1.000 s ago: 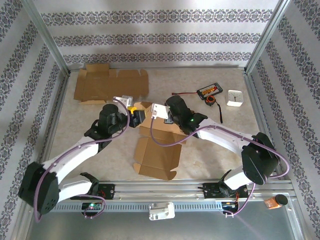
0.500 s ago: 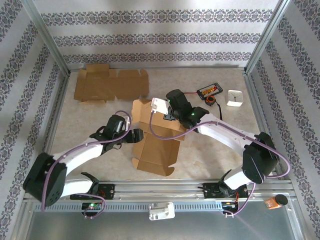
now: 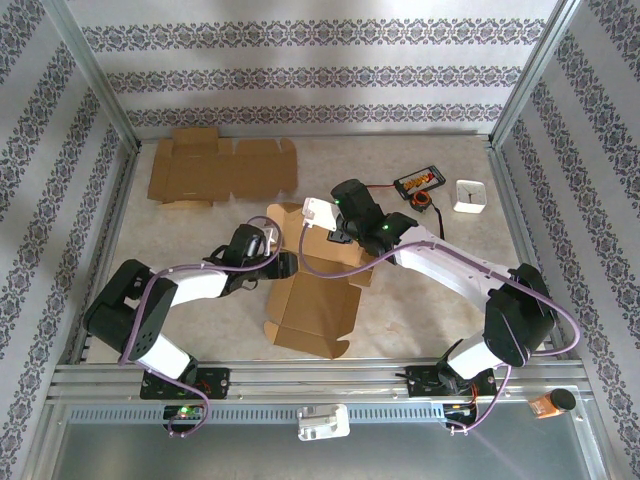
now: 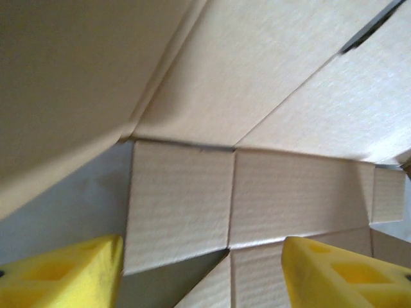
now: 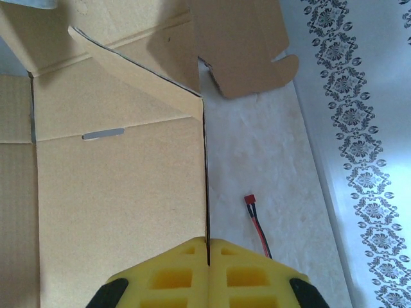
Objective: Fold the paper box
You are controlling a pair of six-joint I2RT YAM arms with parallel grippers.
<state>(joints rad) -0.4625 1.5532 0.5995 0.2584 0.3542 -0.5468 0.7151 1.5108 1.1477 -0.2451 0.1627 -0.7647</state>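
The brown paper box lies partly folded in the middle of the table, its near panels flat and its far wall raised. My right gripper is shut on the edge of that raised wall; the right wrist view shows the yellow fingertips pinched on the thin edge of the paper box. At the box's left side my left gripper is low and open. Its yellow fingers stand wide apart around a creased corner of the paper box, gripping nothing.
A flat cardboard blank lies at the back left. At the back right are a phone-like device, a small black and orange object and a white square clock. A red and black wire lies beside the box.
My left arm has dropped low and swung in to the box's left side, its jaws opening wider and then narrowing a little. The right gripper has held the wall's edge throughout.
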